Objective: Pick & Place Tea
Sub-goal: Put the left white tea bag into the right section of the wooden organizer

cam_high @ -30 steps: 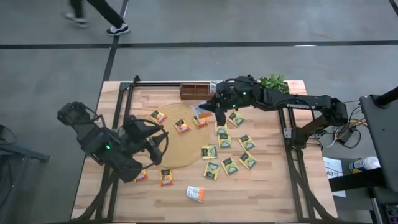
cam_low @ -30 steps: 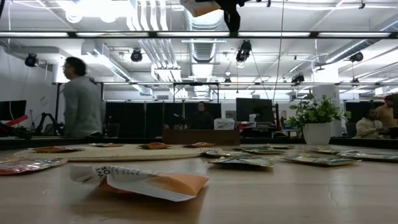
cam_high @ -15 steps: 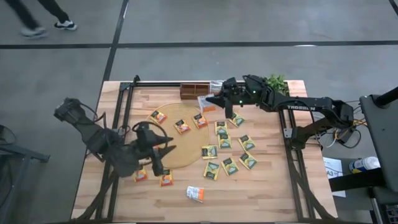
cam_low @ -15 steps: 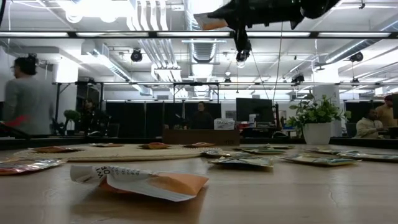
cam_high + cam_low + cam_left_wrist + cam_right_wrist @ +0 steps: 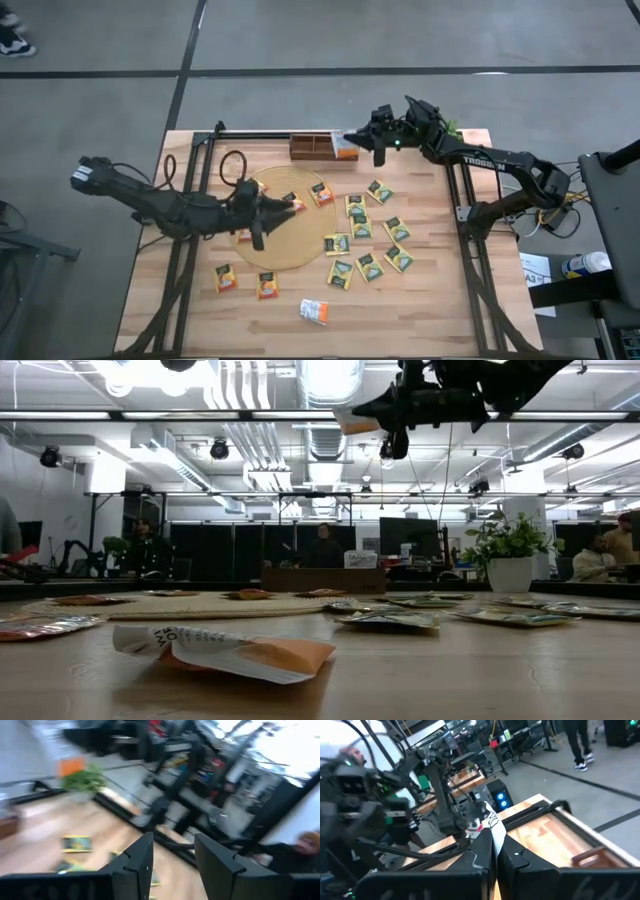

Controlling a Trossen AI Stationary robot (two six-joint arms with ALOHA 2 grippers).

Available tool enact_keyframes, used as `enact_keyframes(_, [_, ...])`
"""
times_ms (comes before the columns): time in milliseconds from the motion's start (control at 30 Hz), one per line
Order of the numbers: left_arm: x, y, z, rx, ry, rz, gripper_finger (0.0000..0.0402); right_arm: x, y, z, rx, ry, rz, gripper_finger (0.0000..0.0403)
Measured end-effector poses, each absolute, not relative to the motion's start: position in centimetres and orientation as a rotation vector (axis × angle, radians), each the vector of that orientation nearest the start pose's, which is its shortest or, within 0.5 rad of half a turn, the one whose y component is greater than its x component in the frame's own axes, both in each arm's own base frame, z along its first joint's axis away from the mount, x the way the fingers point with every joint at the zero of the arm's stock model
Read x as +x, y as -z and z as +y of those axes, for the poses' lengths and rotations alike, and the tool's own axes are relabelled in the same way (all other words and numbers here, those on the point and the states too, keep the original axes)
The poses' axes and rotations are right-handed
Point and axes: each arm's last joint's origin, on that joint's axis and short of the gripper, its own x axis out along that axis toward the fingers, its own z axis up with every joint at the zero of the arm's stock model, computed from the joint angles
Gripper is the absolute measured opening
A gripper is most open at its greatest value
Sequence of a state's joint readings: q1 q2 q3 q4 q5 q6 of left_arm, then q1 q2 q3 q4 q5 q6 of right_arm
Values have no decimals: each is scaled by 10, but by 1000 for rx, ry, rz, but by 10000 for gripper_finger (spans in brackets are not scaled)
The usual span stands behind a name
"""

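right gripper (image 5: 352, 139) has its jaws closed on a tea sachet (image 5: 346, 152), over the right end of the wooden tray (image 5: 308, 147) at the far edge of the table (image 5: 420, 300). risk: release off-centre, sachet lands outside the compartment. left gripper (image 5: 262, 214) is over the round mat (image 5: 300, 240), jaws apart, empty.

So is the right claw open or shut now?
Shut: the right claw pinches a white sachet between its fingers, above the tray.
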State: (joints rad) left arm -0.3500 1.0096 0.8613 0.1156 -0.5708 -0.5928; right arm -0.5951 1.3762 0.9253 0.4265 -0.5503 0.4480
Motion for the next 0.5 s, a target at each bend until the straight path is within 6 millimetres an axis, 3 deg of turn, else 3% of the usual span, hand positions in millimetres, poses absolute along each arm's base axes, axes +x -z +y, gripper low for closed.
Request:
enact_keyframes(233, [203,-302,-53,-675,-313,-8,137,247,-303,-190,359,109,1,8])
enact_keyframes(333, [200,-296,-51,-680,-345,-67,137,246,-293,-204,360,95,7,8])
enact_keyframes(500, [200,-303,-50,-536,-330,-137,137,252,-269,-230,374,57,-25,8])
